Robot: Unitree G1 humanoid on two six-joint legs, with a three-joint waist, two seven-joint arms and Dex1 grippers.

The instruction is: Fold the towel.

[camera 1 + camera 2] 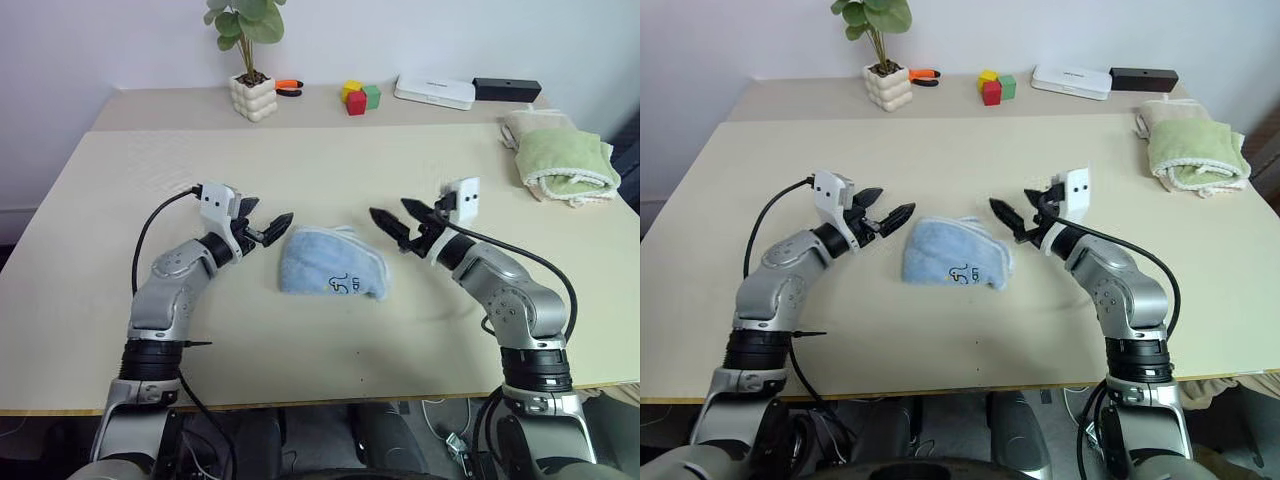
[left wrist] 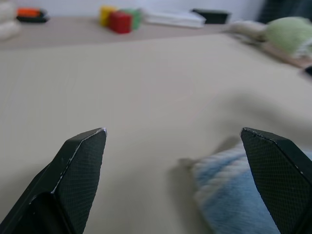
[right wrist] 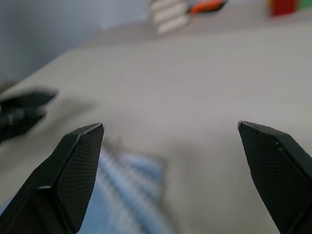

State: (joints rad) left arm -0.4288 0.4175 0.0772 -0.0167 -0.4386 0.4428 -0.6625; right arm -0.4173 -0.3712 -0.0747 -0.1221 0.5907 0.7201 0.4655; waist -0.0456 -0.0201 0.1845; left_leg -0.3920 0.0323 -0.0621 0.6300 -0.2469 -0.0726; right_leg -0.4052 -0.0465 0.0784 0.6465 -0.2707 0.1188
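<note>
You saw two silver-grey arms with black joint collars. Each gripper, left (image 1: 268, 230) and right (image 1: 396, 222), had two black pointed fingers (image 2: 80, 165), apparently fine-textured, a white wrist camera block (image 1: 214, 197) and a black cable (image 1: 148, 232).

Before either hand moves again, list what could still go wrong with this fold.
1. The towel lies bunched in a thick bundle with its layers showing at the edge; it may spring open, since both hands are open and off it.
2. The left hand and right hand flank it closely; a low sweep might snag the terry and drag the fold apart.
</note>
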